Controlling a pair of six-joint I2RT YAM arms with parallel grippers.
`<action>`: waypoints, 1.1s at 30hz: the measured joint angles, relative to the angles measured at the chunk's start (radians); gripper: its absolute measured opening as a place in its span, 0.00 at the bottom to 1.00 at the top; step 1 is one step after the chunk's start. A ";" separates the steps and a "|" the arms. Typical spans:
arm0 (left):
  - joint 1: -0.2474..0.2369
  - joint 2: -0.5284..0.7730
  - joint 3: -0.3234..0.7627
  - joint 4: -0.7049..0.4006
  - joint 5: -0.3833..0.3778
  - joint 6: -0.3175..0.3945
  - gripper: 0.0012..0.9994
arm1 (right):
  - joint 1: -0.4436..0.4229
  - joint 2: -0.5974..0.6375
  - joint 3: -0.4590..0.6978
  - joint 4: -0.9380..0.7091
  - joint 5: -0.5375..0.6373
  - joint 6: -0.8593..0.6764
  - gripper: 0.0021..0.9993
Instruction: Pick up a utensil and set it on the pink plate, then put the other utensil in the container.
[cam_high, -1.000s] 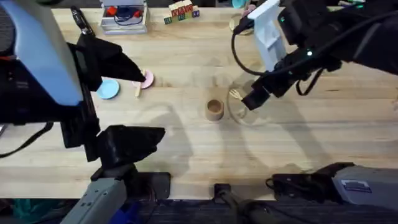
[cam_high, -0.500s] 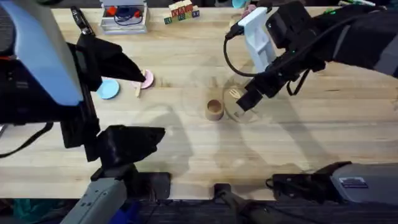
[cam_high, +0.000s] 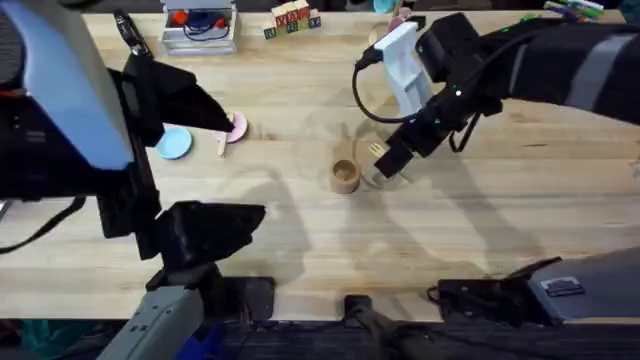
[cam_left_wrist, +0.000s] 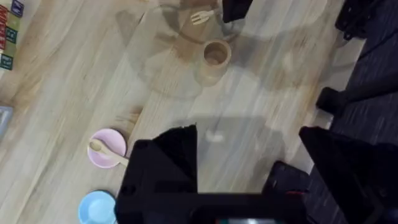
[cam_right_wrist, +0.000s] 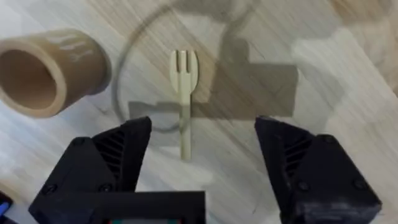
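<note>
From overhead, your left arm covers part of the small round pink plate (cam_high: 238, 127) and the wooden spoon's bowl.

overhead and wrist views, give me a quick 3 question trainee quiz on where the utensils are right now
1. True or false: the wooden spoon lies on the pink plate.
2. Where is the wooden fork? A) inside the brown cup B) flat on the table beside the brown cup C) on the light blue plate
3. Fill in: the right gripper is ____, its fingers on either side of the fork's handle.

Key: 1 true. 2 B. 3 open.
</note>
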 joint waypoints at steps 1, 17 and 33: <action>0.000 0.000 0.000 0.000 0.000 0.000 0.99 | 0.000 0.010 0.000 0.006 0.000 0.000 1.00; 0.000 0.053 0.000 0.000 -0.001 0.000 0.99 | 0.005 0.046 0.000 0.059 0.005 0.012 1.00; 0.000 0.053 0.000 0.000 -0.002 0.000 0.99 | 0.073 0.051 0.000 0.068 0.077 0.027 1.00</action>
